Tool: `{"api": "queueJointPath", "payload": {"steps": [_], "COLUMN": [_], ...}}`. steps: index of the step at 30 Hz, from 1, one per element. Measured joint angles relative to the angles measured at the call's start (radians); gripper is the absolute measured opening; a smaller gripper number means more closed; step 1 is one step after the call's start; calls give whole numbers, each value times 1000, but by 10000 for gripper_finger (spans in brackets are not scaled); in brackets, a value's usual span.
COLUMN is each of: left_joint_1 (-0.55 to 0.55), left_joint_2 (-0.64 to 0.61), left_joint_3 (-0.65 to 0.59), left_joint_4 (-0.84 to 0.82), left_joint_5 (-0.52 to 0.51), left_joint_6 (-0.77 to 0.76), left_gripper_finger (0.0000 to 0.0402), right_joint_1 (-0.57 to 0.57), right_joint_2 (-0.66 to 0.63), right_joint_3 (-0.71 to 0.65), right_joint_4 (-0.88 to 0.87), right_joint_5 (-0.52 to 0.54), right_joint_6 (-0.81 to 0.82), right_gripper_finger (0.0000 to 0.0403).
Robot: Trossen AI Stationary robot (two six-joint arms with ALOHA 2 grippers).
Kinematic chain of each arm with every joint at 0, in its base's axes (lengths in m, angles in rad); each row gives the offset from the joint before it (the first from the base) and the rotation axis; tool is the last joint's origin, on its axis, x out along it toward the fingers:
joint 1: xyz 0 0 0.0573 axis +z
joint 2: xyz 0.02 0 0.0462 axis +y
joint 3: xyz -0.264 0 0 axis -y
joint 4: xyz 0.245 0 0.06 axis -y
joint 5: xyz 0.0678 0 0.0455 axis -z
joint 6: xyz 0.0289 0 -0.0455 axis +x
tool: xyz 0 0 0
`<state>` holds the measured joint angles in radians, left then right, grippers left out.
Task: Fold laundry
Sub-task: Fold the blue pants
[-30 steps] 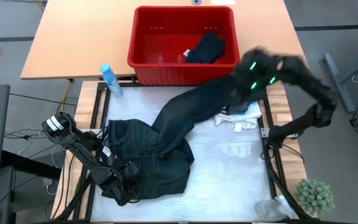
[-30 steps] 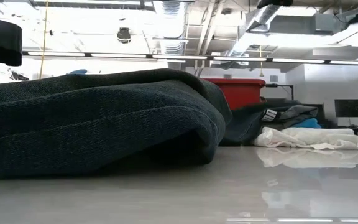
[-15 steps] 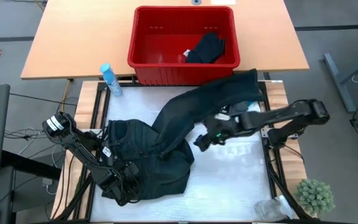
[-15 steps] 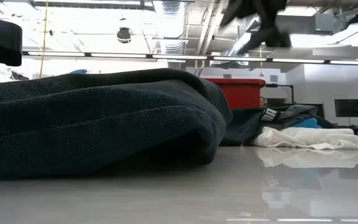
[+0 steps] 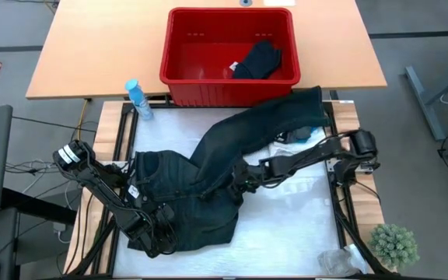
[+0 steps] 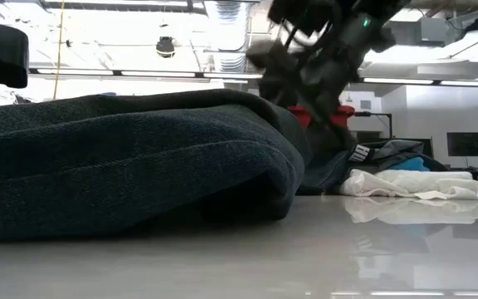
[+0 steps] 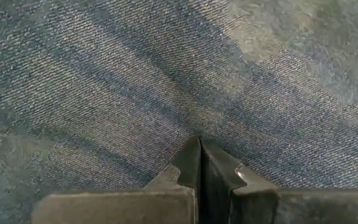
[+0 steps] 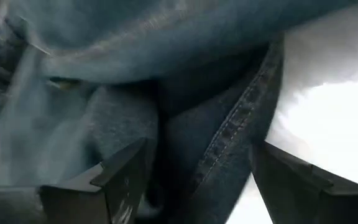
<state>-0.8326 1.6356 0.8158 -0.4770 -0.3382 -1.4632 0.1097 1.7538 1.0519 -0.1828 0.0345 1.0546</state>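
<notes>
trousers (image 5: 208, 183) sprawl across the table (image 5: 302, 225) (basket (image 5: 230, 56) behind).

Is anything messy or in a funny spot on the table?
Yes. The long dark denim trousers lie bunched up, one leg trailing toward the red plastic basket and over the crumpled white garment. Nothing looks spilled or broken.

trousers (image 5: 208, 183) spread on table | right hand (image 5: 238, 173) at folded edge | left hand (image 5: 155, 233) on plain denim
</notes>
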Motion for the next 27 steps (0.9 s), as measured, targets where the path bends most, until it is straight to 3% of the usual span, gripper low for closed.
{"api": "queueJointPath", "payload": {"steps": [6,9,12,16,17,20,23,27], "left_joint_1": [0,0,0,0,0,0,0,-1], "left_joint_2": [0,0,0,0,0,0,0,1], "left_joint_3": [0,0,0,0,0,0,0,0], "left_joint_4": [0,1,0,0,0,-2,-2,0], "left_joint_5": [-3,-1,-3,-8,-8,-10,-11,-28], "left_joint_6": [32,45,61,98,106,109,118,116], "left_gripper_finger": [0,0,0,0,0,0,0,0], "right_joint_1": [-28,-35,-35,-40,-40,-30,-2,-9], "right_joint_2": [78,87,85,86,85,54,5,-14], "right_joint_3": [0,0,0,0,0,-1,-1,0], "right_joint_4": [85,77,81,88,97,96,88,66], "right_joint_5": [-9,-9,-2,2,0,-3,91,132], "right_joint_6": [-11,32,37,30,20,18,-33,-65], "right_gripper_finger": [298,264,183,38,24,22,29,80]}}
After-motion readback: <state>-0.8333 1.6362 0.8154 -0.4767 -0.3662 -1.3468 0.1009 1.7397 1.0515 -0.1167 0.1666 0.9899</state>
